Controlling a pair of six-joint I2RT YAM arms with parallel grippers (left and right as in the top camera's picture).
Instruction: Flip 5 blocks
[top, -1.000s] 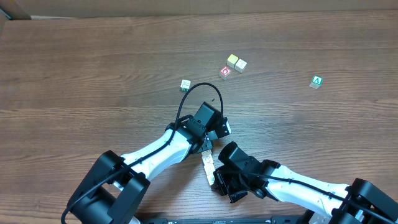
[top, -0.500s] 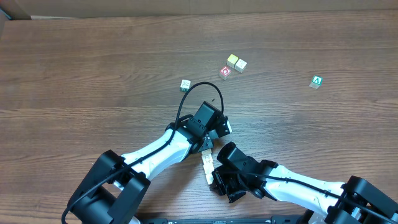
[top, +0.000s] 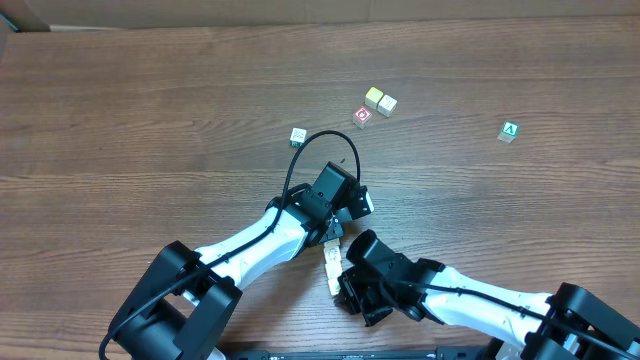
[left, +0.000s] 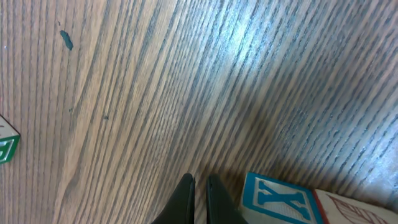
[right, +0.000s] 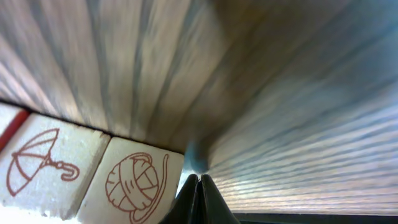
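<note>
**A:** Where are the blocks sitting at the moment?

**B:** A short row of blocks (top: 334, 268) is lying near the front of the tabletop (top: 150, 120), between the two arms. Further back, a yellow block (top: 373, 97) and a cream block (top: 388, 105) are sitting pressed against each other. A block with a green mark (top: 298, 136) is sitting alone, nearer the arms.

**A:** And the other two cubes?

**B:** The red-marked cube (top: 362, 117) is sitting just beside the yellow and cream pair. The green "A" cube (top: 510, 131) is lying well apart, far over on the other side.

**A:** How is the left end effector looking?

**B:** The left end effector (left: 199, 190) is gripping nothing. Its fingers are pressing together and pointing at bare wood. A blue X block (left: 273, 198) is lying just beside them, and a red-printed block (left: 357, 210) is touching its far side.

**A:** And the right one?

**B:** The right end effector (right: 199, 186) is also pinching together on nothing. Its tips are pointing down at the wood just beside a yarn block (right: 134, 182) printed with a red ball of yarn. An umbrella block (right: 50, 165) is lying flush against that one. I cannot tell whether the tips are touching the yarn block.
</note>
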